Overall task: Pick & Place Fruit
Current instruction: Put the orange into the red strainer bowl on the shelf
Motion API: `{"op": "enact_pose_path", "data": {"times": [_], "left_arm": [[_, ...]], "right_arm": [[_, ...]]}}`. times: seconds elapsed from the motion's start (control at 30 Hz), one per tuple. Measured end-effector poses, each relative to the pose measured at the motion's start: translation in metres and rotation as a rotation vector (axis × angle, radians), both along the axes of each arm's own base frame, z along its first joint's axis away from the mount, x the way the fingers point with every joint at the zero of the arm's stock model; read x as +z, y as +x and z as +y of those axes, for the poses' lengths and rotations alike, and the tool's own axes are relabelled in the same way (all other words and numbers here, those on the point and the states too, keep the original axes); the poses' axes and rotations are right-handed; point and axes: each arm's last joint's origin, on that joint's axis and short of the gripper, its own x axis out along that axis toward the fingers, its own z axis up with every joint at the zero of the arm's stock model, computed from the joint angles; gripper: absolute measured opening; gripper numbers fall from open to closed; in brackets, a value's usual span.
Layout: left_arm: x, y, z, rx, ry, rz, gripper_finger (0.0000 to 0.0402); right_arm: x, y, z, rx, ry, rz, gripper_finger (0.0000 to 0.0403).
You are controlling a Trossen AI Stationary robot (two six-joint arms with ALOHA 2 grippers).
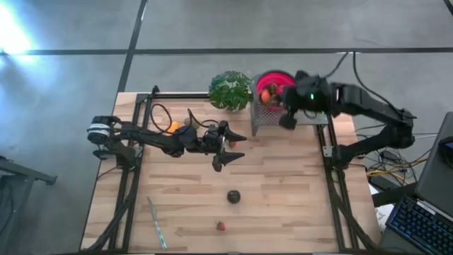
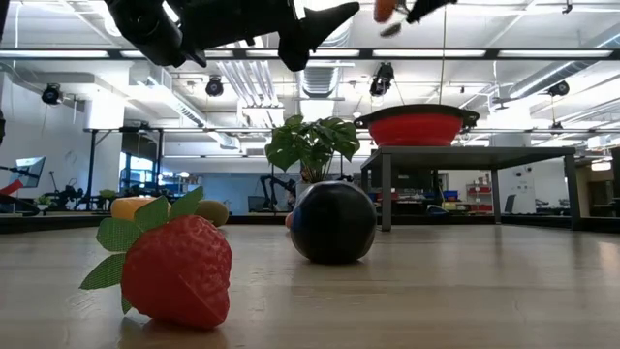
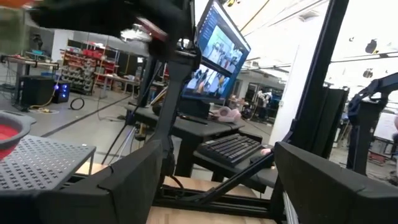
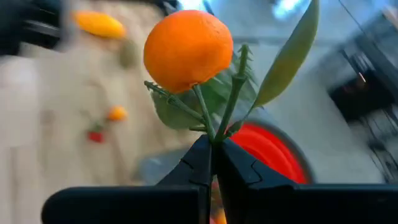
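Fingers of the right gripper (image 4: 212,163) are pinched tight on the green stem of an orange fruit (image 4: 188,50), which stands up just past the tips, with the red bowl (image 4: 268,149) right beneath it. Over at mid-counter the left gripper (image 1: 232,149) hangs above the wooden counter (image 1: 283,191), spread wide and holding nothing. Below it, nearer the counter's front edge, sit a dark round fruit (image 1: 233,196) and a strawberry (image 1: 221,227).

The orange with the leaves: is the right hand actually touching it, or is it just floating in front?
Touching. In the right wrist view the right hand is shut on the green stem of the orange, which stands up above its closed fingers.
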Motion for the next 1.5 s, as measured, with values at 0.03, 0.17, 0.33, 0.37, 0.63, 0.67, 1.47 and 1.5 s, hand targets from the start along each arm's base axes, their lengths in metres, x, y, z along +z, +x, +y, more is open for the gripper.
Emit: {"op": "enact_pose_path", "data": {"times": [0.03, 0.17, 0.33, 0.37, 0.63, 0.67, 1.47, 1.5], "left_arm": [[0.0, 0.0, 0.0, 0.0, 0.0, 0.0, 0.0314], [0.0, 0.0, 0.0, 0.001, -0.001, 0.003, 0.0314], [-0.002, 0.001, 0.0, 0.0, -0.001, 0.025, 0.0314], [-0.003, 0.001, 0.0, 0.0, -0.001, 0.028, 0.0314], [-0.003, 0.001, 0.0, 0.0, -0.003, 0.039, 0.0314], [-0.004, 0.001, 0.0, 0.0, -0.004, 0.039, 0.0314], [-0.004, 0.001, 0.0, -0.002, -0.01, 0.048, 0.0314], [-0.004, 0.001, 0.0, -0.002, -0.01, 0.048, 0.0314]], "right_arm": [[0.002, -0.002, -0.009, -0.04, 0.006, 0.012, 0.0009], [0.002, -0.004, -0.044, -0.181, 0.033, 0.106, 0.0008], [-0.007, -0.005, -0.082, -0.308, 0.106, 0.231, 0.0008], [-0.01, -0.004, -0.089, -0.321, 0.123, 0.252, 0.0008], [-0.036, 0.012, -0.124, -0.367, 0.186, 0.389, 0.0008], [-0.039, 0.014, -0.127, -0.369, 0.19, 0.4, 0.0008], [-0.07, 0.025, -0.149, -0.406, 0.244, 0.497, 0.0008], [-0.072, 0.025, -0.149, -0.405, 0.248, 0.503, 0.0008]]}}
